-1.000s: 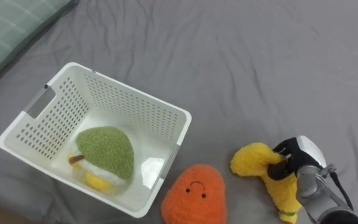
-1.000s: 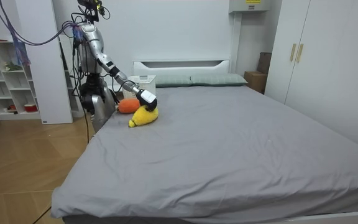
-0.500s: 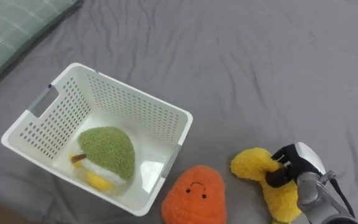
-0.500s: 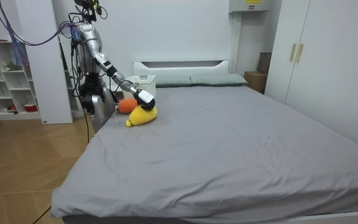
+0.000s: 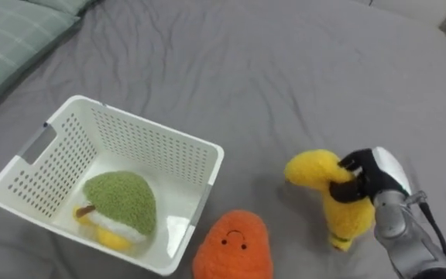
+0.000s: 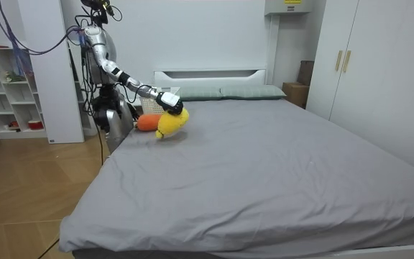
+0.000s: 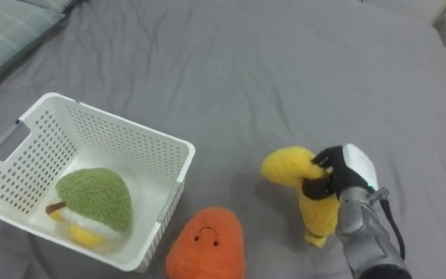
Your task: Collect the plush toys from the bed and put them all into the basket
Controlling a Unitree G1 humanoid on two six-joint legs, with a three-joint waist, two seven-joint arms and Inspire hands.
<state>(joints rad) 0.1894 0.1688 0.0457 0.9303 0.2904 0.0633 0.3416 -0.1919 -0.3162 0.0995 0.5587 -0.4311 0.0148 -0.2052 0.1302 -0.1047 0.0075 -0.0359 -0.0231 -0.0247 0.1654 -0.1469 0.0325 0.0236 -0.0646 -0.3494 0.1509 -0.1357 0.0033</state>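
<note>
Robot hand: your right robot hand (image 5: 374, 180) has its fingers curled round the yellow toy (image 5: 339, 213), pinching it near the middle, with the toy's lower end dangling.
Yellow toy: it is in that grasp, above the bed (image 5: 285, 70) in the room view, at 3 o'clock from the basket (image 5: 149, 124).
Step in hand: carry it to the basket. Swing toward 9 o'clock, high enough to pass over the rim and the orange toy (image 5: 232, 246) at the basket's 5 o'clock corner.
Release: aim for the bare floor at 3 o'clock of the green toy (image 5: 121, 203), and open only once you are inside the walls.
Hidden: the fingertips are buried in plush, so you cannot judge how firm the grip is.
Cut off: the orange toy's base and the pillow (image 5: 6, 35) at 10 o'clock.
Unclear: whether the orange toy touches the basket wall.
</note>
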